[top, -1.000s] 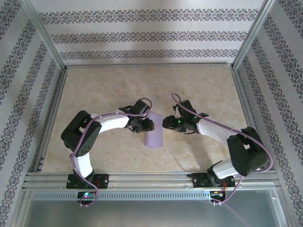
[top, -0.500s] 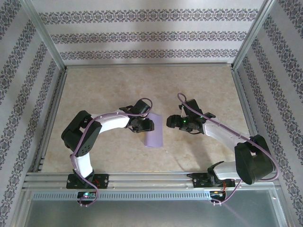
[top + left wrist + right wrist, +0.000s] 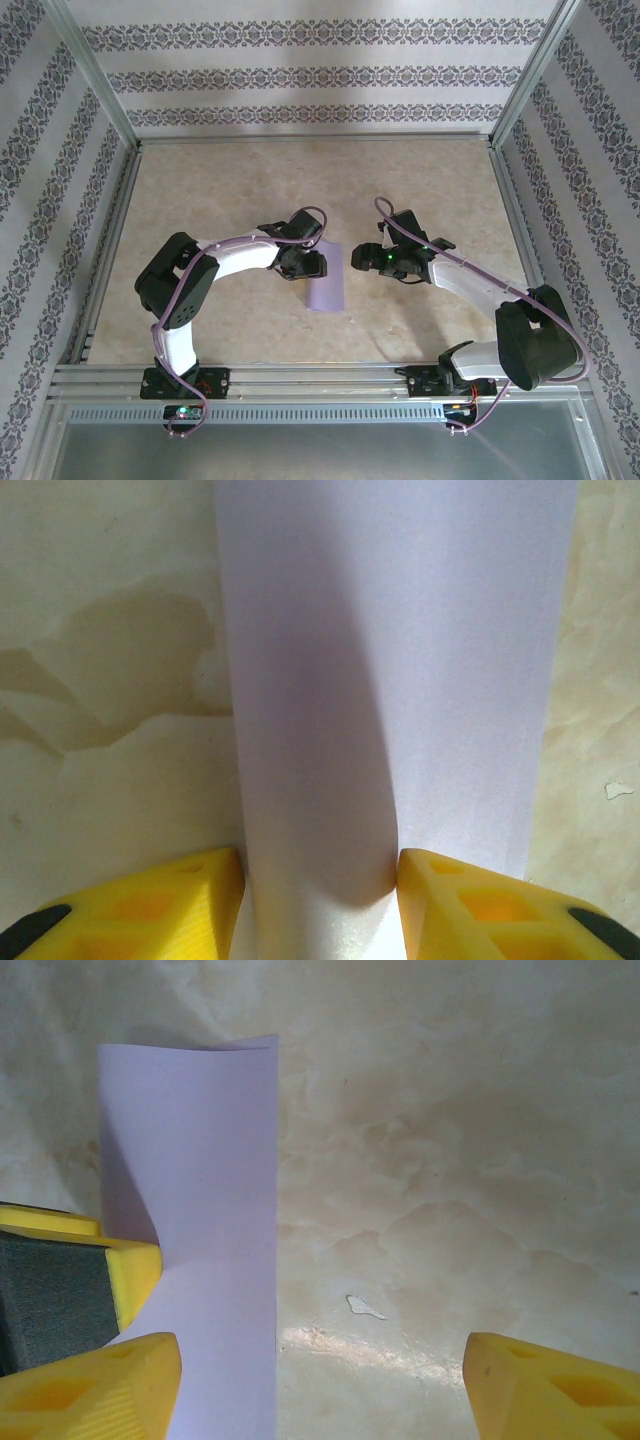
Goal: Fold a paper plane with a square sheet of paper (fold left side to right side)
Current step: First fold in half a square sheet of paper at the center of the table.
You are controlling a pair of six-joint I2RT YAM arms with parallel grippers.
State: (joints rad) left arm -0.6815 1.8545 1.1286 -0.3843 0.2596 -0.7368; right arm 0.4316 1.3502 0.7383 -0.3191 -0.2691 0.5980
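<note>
We pinch the bowed sheet [image 3: 325,285], lying mid-way across the bench [image 3: 220,180], between the left fingers [image 3: 480,905] to hold its fold, with the right fingers [image 3: 100,1390] spread open beside it, gripping nothing.

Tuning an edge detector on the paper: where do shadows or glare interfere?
Left wrist view: a shadow band runs down the square sheet of paper by the left hand. Right wrist view: a glare streak on the table, shadow on the paper's left part. Top view: even light.
</note>
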